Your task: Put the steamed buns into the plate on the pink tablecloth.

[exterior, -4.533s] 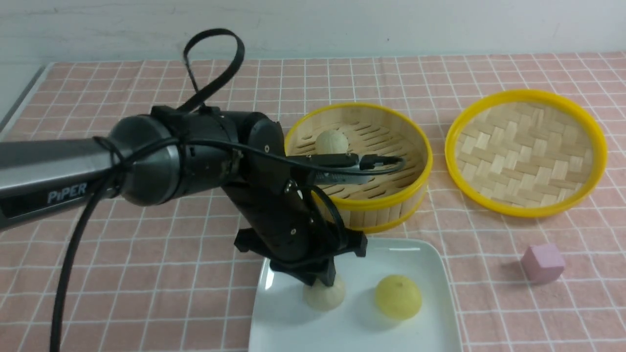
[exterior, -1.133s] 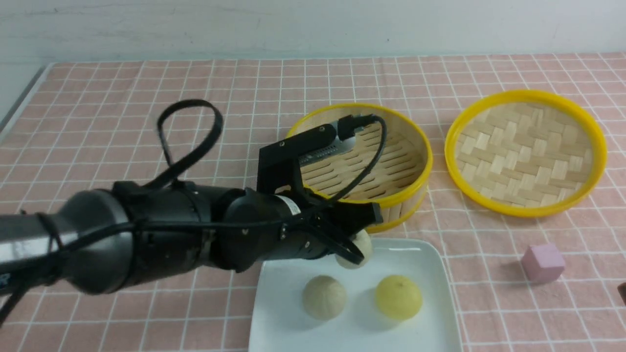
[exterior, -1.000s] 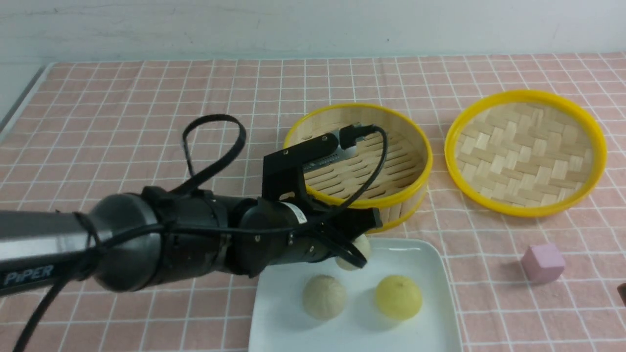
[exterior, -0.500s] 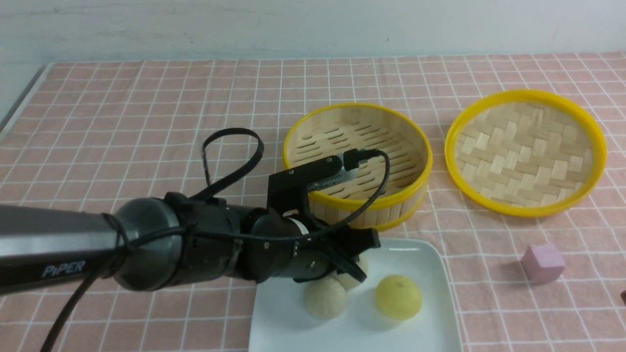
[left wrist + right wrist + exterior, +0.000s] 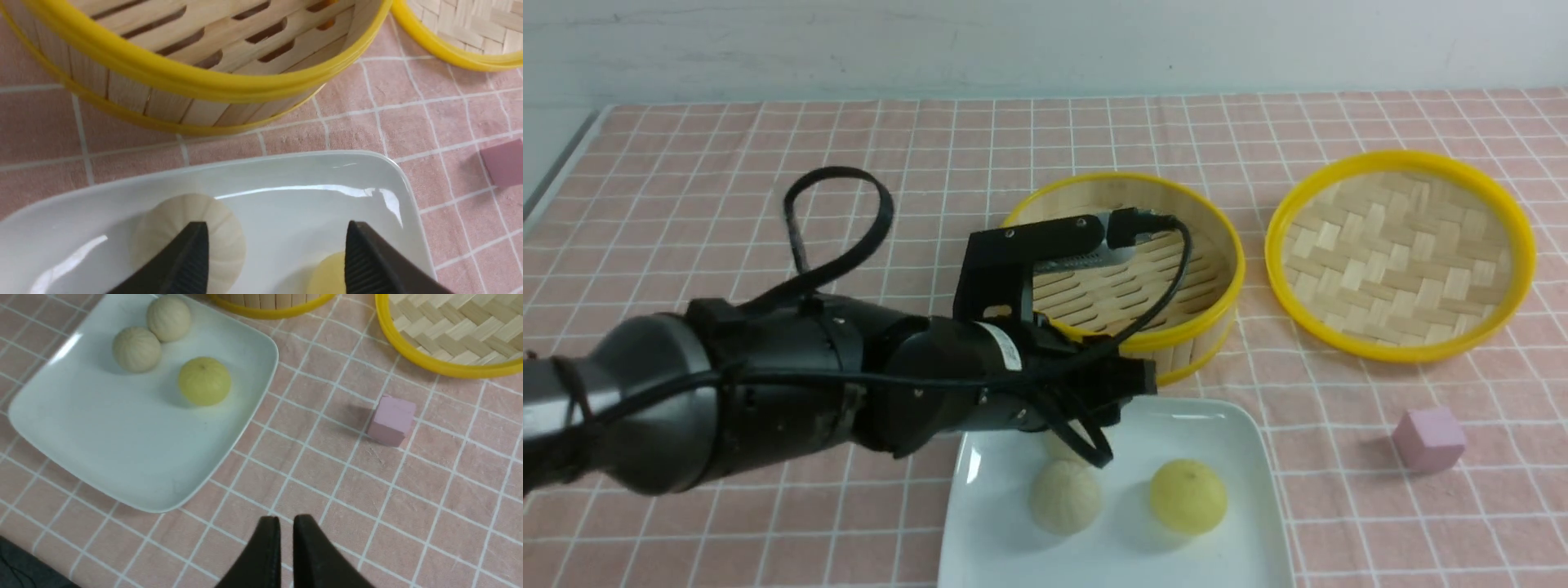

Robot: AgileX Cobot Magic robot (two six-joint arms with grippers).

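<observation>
three steamed buns [image 5: 168, 317] on plate [image 5: 122, 457], left fingers [image 5: 192, 261] now spread and let go, right fingers [image 5: 267, 547] pressed together

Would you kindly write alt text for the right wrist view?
Two beige buns and a yellow bun sit on a white plate on a pink checked cloth. A pink cube lies beside the plate; the shut right gripper hangs above the cloth.

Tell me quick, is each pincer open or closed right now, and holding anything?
Left pincer: open, holding nothing.
Right pincer: closed, holding nothing.
</observation>
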